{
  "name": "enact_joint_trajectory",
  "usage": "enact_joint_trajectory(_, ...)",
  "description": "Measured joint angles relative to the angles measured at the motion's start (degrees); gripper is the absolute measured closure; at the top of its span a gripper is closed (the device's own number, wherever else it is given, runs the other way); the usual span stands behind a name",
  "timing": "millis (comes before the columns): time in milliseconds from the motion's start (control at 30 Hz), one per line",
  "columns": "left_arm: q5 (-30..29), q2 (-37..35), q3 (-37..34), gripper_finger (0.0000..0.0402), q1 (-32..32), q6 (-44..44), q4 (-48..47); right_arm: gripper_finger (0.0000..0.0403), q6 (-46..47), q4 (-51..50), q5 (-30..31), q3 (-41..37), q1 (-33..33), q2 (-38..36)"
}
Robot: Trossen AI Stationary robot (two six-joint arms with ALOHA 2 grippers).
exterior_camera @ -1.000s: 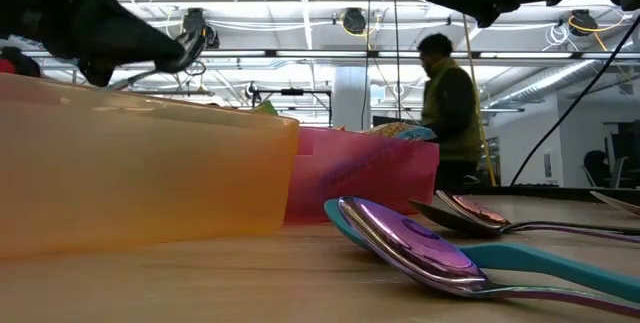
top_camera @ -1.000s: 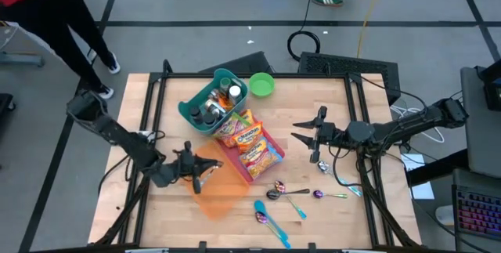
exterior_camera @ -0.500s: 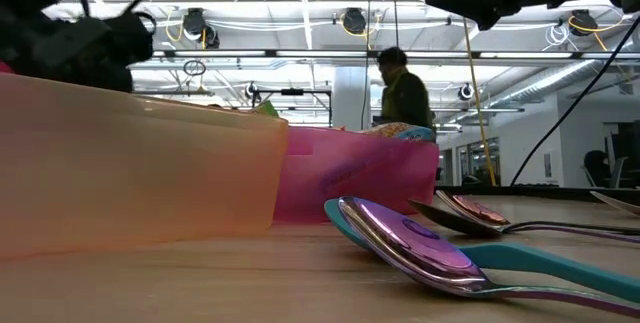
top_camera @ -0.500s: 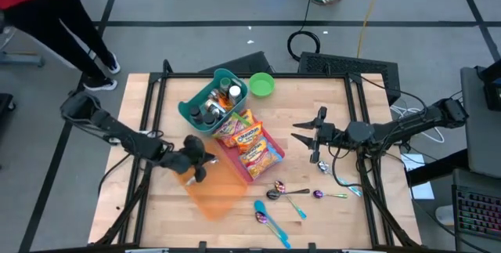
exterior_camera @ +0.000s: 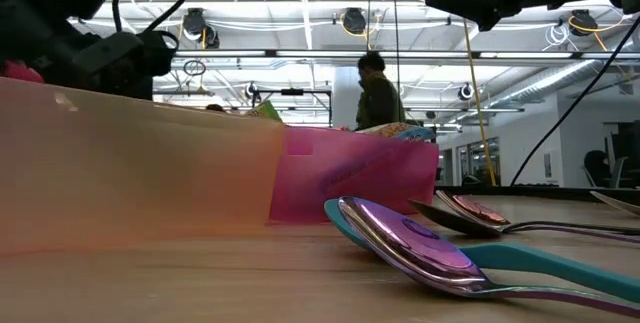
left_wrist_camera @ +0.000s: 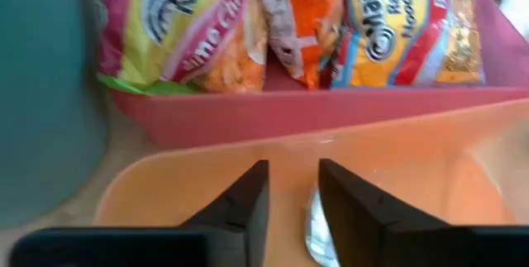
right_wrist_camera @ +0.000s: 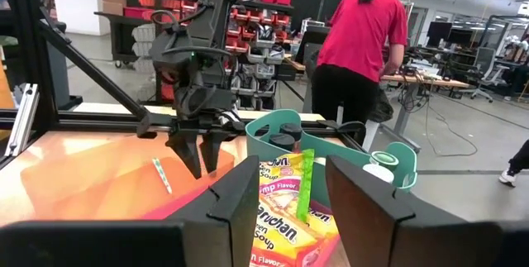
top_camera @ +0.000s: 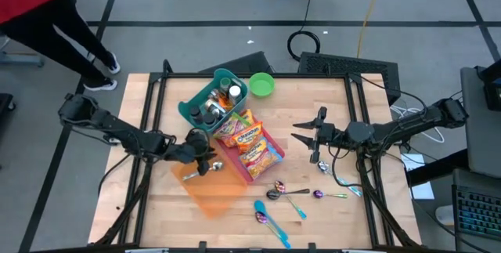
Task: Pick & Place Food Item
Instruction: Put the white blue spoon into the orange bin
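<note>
I am a two-armed robot at a wooden bench (top_camera: 329, 112). My left gripper (top_camera: 205, 161) hangs over the back end of an orange bin (top_camera: 215, 189), its fingers (left_wrist_camera: 248, 205) apart with nothing between them. A small spoon-like object (left_wrist_camera: 315, 221) lies in that bin just beneath the fingers.

The food I mean to pick is a row of noodle packets (top_camera: 249, 142), standing packed in a pink bin (top_camera: 270, 139) that touches the orange one. In the left wrist view the packets (left_wrist_camera: 289, 23) sit just beyond the pink bin's wall (left_wrist_camera: 331, 106), ahead of my fingers and slightly above them. Beyond them stands a teal basket (top_camera: 192, 108) of jars, with a green bowl (top_camera: 261, 84) to its right.

I judge the packets light, crinkly and slippery, with brittle noodles inside that would crack under a hard squeeze. The best hold looks like a pinch on a packet's upper edge or crimped seam, since the faces are pressed together.

My right gripper (top_camera: 307, 137) waits well apart, toward the bench's right side, fingers spread and empty, pointing at the bins. Loose spoons (top_camera: 282, 194) lie near the bench's front.
</note>
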Motion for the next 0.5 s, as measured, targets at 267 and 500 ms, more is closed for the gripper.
enact_joint_trajectory(267, 5.89, -5.76, 0.0, 0.0206, 2.29, 2.16, 3.51, 0.0271, 0.05, 1.09, -0.3, -0.04, 0.18, 0.0)
enact_joint_trajectory(500, 7.4, -12.0, 0.04, 0.019, 2.13, 9.08, 14.92, 0.0271, 0.07, 7.78, -12.51, -0.04, 0.92, -0.02)
